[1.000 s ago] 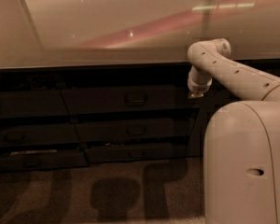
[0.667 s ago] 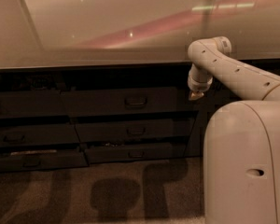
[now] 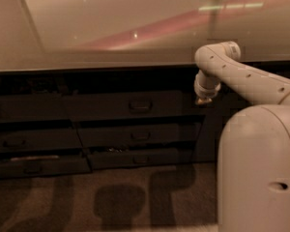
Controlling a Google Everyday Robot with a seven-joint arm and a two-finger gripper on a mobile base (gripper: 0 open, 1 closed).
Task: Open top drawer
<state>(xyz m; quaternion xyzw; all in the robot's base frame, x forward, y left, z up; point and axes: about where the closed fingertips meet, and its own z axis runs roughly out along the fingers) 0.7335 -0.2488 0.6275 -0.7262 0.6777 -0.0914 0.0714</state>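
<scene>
Camera view: the top drawer [image 3: 106, 106] sits just under the bench [image 3: 111, 33], on the far side of the scene. Its front stands a little out from its neighbours, so I judge it slightly open.
Grip point: the handle [image 3: 140, 106] is a small loop at the middle of that front.
Hand: the hand [image 3: 201, 100] hangs from the arm [image 3: 241, 79] by the drawer's right end, right of the handle and apart from it. Whether it is wide or narrow I cannot tell.
Change: next to none since a second ago. The hand is in nearly the same place and the drawer is slightly further out.
Meaning: the hand is already drawing the drawer out by its right end, so the pull is under way.
Edges: the bench lip runs just above the handle, and two shallower drawers [image 3: 140, 135] lie below.
Room: open floor [image 3: 87, 202] lies near for the pull, and the robot's body [image 3: 261, 168] fills the near right.
</scene>
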